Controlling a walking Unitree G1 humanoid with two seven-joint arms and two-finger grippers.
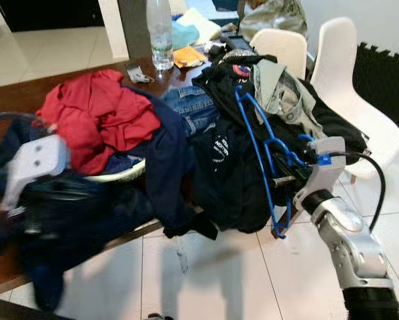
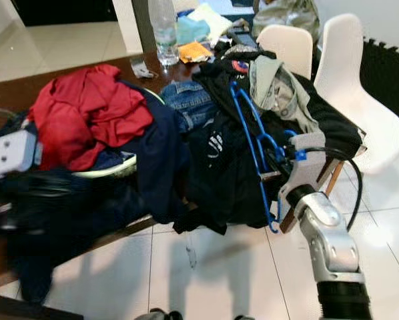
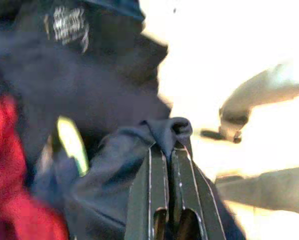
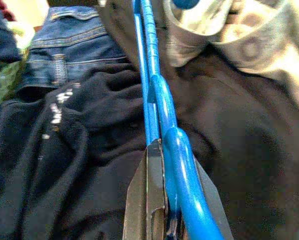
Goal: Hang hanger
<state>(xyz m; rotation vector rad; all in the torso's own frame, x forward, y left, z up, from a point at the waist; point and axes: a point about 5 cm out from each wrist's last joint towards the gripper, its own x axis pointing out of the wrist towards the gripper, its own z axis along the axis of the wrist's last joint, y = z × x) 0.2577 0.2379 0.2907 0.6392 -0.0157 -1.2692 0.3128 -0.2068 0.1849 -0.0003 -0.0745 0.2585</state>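
A blue plastic hanger lies slanted across a black garment at the right end of the clothes pile. My right gripper is shut on the hanger near its middle, by the table's corner, with the silver right arm reaching in from below. On the left, my left gripper is shut on a fold of a dark navy garment. That garment hangs blurred over the table's front edge below the white left wrist.
A brown table carries a heap of clothes: a red garment, blue jeans and a grey-green piece. A clear bottle stands at the back. Two white chairs are on the right. White tiled floor lies in front.
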